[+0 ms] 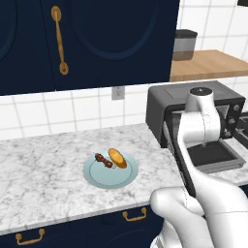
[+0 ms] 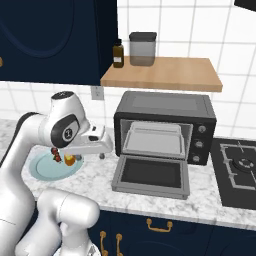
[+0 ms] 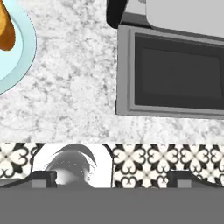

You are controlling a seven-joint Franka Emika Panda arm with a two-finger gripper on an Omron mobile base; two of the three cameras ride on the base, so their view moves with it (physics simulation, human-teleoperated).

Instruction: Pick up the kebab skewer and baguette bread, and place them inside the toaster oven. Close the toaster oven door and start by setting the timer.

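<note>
While my own arm hides part of the toaster oven (image 1: 164,104), my end effector (image 3: 112,181) hangs released above bare surface (image 3: 74,92) between the plate (image 1: 97,178), which carries kebab skewer (image 1: 103,160) and baguette bread (image 1: 117,158), and the dropped-open toaster oven door (image 2: 151,175).

No text, label, brand, number or sign can be read anywhere; the toaster oven (image 2: 165,127) knobs and the brown bottle (image 2: 118,54) on the shelf carry no legible markings.
</note>
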